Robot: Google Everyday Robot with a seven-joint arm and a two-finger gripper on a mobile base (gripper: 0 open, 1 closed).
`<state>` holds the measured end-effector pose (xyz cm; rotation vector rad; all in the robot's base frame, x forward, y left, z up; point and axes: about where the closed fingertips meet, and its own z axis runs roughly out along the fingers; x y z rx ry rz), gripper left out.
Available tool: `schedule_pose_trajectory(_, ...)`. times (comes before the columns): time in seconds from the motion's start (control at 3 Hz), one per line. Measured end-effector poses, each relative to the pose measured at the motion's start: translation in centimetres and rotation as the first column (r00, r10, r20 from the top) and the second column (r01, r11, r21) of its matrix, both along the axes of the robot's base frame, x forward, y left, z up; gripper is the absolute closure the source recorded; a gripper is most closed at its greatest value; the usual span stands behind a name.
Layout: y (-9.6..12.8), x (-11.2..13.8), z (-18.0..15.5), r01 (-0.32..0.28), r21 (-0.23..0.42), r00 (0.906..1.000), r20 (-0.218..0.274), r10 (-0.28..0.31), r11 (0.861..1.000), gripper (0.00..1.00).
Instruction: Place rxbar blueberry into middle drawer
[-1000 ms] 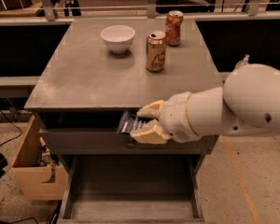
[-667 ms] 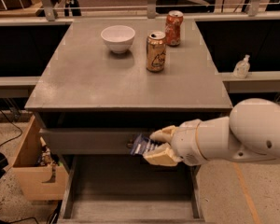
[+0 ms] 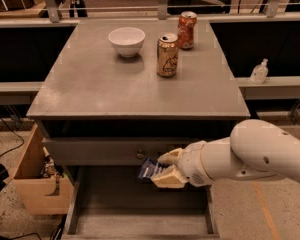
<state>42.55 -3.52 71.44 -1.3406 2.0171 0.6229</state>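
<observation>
**Bar held over the open drawer**

A cardboard box (image 3: pixel 37 184) sits on the floor left of the grey worktop (image 3: pixel 90 86). A white bowl (image 3: pixel 126 40), gold can (image 3: pixel 167 54) and orange can (image 3: pixel 187 30) stand on the worktop. Below the front edge, the gripper (image 3: pixel 158 170) clamps the rxbar blueberry (image 3: pixel 148 169) above the open middle drawer (image 3: pixel 135 211). A small bottle (image 3: pixel 259 71) rests on the right-hand ledge.

- No wording is coming through legibly; the white print on the rxbar blueberry (image 3: pixel 149 170) is blurring.
- The hand (image 3: pixel 160 170) is gripping it above the middle drawer (image 3: pixel 130 205).
</observation>
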Motion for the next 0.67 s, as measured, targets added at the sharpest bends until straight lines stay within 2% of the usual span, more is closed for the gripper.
schedule_pose_trajectory(0.33, 0.9, -0.9, -4.5, 0.008, 0.001, 0.9996, -0.029, -0.008, 1.0, 1.0)
schedule_pose_trajectory(0.67, 1.5, -2.2, -11.1, 0.034, 0.023, 0.9979, -0.057, -0.033, 0.999, 1.0)
